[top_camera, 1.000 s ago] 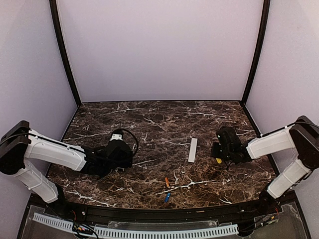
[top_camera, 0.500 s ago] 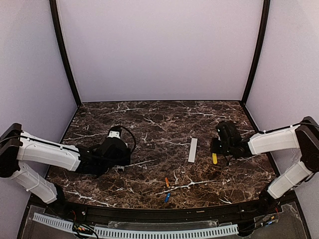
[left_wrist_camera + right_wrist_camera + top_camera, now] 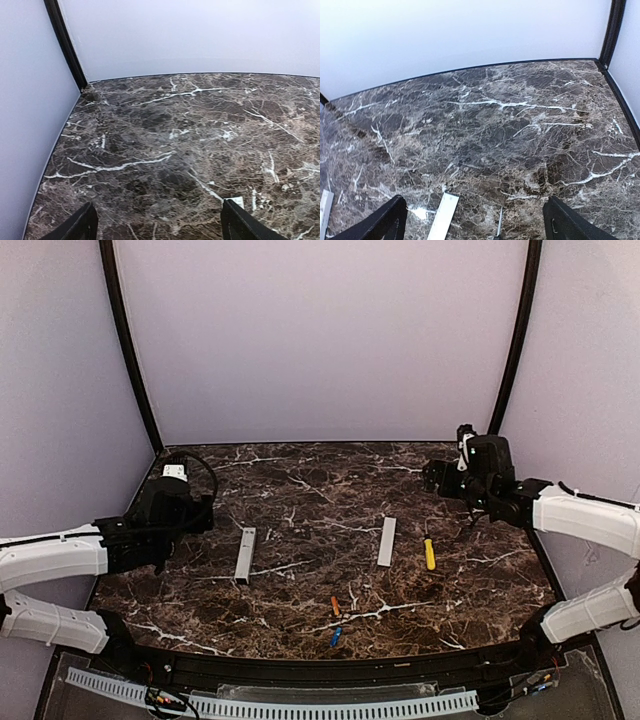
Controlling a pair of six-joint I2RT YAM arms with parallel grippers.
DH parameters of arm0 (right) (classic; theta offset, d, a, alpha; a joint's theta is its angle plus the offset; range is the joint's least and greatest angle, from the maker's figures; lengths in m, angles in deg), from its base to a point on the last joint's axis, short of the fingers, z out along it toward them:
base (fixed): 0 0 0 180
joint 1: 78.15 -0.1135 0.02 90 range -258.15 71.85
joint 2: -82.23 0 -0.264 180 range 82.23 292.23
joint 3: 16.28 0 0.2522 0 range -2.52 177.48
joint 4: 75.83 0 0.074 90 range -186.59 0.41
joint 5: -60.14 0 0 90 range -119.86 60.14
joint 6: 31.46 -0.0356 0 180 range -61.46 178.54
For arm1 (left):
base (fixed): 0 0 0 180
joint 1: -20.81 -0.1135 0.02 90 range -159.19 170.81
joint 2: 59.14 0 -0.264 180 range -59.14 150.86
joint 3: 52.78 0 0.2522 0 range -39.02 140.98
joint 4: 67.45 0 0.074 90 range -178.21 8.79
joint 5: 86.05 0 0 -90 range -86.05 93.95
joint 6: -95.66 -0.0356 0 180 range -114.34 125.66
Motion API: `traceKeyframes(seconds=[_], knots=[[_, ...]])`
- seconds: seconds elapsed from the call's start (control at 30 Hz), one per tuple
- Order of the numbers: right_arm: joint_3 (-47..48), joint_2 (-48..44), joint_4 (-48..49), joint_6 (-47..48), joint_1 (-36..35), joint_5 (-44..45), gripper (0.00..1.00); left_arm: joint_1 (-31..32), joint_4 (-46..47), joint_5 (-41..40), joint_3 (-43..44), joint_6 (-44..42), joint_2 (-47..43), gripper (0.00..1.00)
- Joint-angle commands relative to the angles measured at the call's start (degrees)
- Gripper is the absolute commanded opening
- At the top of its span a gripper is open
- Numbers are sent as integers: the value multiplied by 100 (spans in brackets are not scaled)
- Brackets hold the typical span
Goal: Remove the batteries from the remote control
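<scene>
— What's closest to the front edge?
— Two loose cells on the marble table (image 3: 300,470): the blue battery (image 3: 335,637), and the orange battery (image 3: 335,605) just behind it. Both are out of the remote control (image 3: 245,555), which lies farther back on the left.
— And the grippers?
— Farther still. The left gripper (image 3: 159,227) is spread wide and empty, behind-left of the remote and clear of it. The right gripper (image 3: 475,222) is just as wide and holds nothing, beyond the back cover (image 3: 386,541) and the yellow screwdriver (image 3: 429,554).
— Any lettering?
— Too small to read.

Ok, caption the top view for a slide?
Remote control, back cover, screwdriver, orange battery and blue battery lie apart on marble table.
</scene>
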Motion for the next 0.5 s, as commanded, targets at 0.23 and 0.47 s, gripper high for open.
traceKeyframes(seconds=[0.23,0.47], knots=[[220,-229,-148,526,1244,-344,99,-1163,1404,-1601,-549,-1504,121,88],[-88,-402,-17,743,2063,-411,99,-1937,2295,-1162,-755,-2329,983,95]])
